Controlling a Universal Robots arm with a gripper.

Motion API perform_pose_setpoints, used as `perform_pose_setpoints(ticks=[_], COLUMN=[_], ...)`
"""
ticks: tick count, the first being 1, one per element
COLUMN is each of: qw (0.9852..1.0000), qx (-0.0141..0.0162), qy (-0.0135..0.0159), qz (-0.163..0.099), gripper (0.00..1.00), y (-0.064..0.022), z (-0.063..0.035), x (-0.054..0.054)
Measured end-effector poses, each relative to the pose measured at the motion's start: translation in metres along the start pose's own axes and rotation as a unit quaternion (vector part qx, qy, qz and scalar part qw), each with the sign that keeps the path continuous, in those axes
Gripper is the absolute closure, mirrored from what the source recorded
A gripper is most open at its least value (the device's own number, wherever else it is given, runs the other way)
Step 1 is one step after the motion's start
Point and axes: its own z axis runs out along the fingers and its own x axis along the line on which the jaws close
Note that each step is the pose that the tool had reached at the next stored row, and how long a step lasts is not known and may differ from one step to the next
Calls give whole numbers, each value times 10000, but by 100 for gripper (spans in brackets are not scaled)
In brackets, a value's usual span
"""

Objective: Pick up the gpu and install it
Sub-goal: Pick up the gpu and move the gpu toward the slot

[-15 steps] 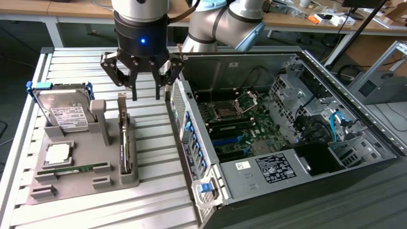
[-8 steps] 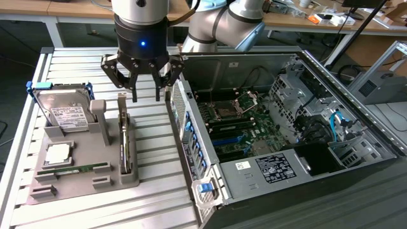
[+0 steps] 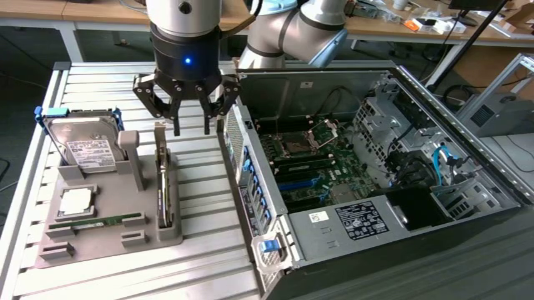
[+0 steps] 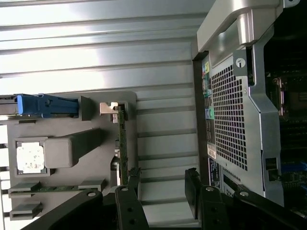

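— One gripper [image 3: 192, 122], state?
— Fingers spread wide, nothing held, hanging over the metal slats beside the gray holder [image 3: 109, 244].
— Gpu?
— Gpu [image 3: 164, 181] stands on edge in a holder slot, between the hard drive [image 3: 84, 147] and the open computer case [image 3: 250, 156]. Wrist view: one fingertip [image 4: 133, 179] sits close beside the gpu's edge; touching or not, can't tell.

bright, even light filled the scene; glare washed the metal slats [image 4: 96, 28] in the wrist view, while the case interior [image 3: 317, 156] sat shaded.
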Motion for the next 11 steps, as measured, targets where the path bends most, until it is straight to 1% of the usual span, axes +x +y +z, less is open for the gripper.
perform_pose_setpoints(ticks=[11], qw=[10000], qx=[-1], qy=[0], qz=[0], gripper=[50], y=[-15], z=[24], x=[9])
